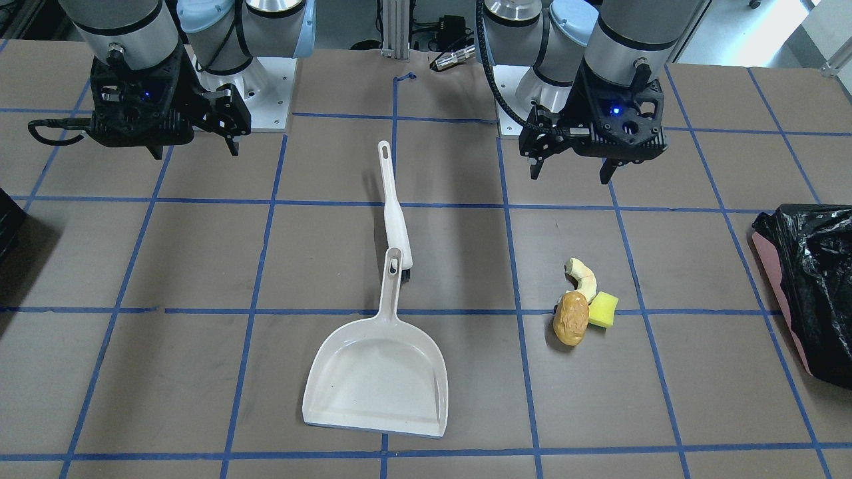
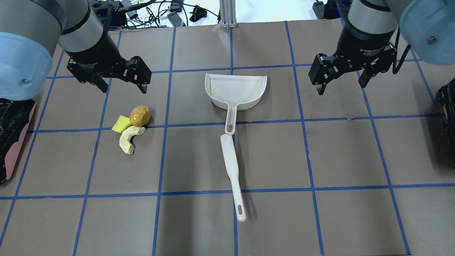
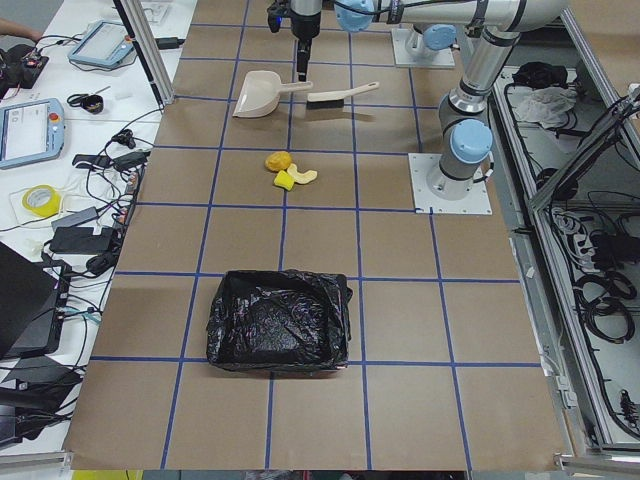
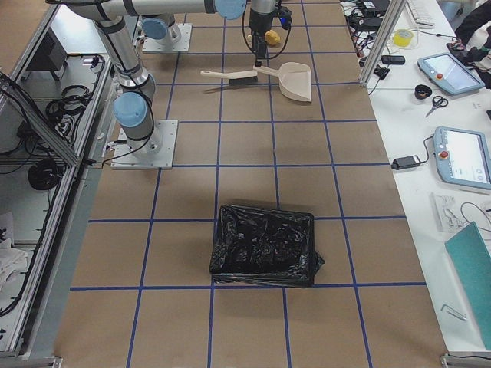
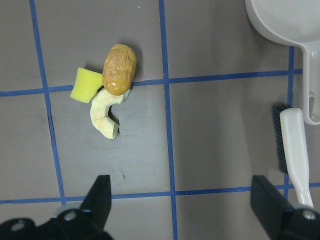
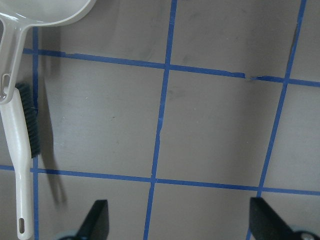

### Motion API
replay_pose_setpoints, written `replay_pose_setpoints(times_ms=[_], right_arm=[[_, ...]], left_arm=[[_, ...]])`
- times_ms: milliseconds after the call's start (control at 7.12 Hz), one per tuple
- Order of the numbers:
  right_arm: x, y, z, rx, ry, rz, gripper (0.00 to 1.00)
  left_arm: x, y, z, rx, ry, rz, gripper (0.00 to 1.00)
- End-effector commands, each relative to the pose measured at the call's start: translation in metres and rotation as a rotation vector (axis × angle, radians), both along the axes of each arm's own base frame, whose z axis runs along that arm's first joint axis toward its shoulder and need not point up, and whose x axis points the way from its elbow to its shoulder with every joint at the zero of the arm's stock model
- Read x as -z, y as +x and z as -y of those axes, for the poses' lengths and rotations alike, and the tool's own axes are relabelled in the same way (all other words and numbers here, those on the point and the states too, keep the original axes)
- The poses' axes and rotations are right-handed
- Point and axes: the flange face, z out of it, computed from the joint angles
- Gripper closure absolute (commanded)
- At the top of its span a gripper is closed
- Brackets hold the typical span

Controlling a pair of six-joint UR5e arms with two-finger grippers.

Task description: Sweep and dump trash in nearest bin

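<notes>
The trash lies in one cluster: a cream peel crescent (image 2: 128,140), an orange-brown potato lump (image 2: 139,115) and a yellow-green sponge cube (image 2: 121,123). It also shows in the left wrist view, potato (image 5: 119,69), sponge (image 5: 85,85), peel (image 5: 104,114). My left gripper (image 2: 122,85) hangs open and empty above the table just beyond the cluster. The pink-sided bin with the black bag (image 2: 12,138) sits at the table's left end. My right gripper (image 2: 341,87) is open and empty over bare table, to the right of the dustpan.
A white dustpan (image 2: 236,87) lies mid-table, its handle toward me. A white brush (image 2: 231,167) lies in line with it, its head under the handle's end. A black container (image 2: 448,103) sits at the right edge. Blue tape lines grid the brown table.
</notes>
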Motion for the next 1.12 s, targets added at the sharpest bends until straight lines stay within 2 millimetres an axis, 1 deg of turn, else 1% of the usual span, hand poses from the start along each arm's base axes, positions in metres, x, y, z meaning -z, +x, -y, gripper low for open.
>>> replay_pose_setpoints(times_ms=[0, 421, 982], right_arm=[[0.0003, 0.0000, -0.0002, 0.000, 0.002, 0.000, 0.00], [0.0010, 0.0000, 0.0003, 0.000, 0.004, 0.000, 0.00], [0.0010, 0.0000, 0.0003, 0.000, 0.004, 0.000, 0.00]], left_arm=[[0.0004, 0.0007, 0.0010, -0.001, -0.003, 0.002, 0.00], [0.0023, 0.0066, 0.0057, -0.011, -0.001, 0.002, 0.00], [0.0019, 0.0083, 0.0053, -0.015, -0.006, 0.003, 0.00]])
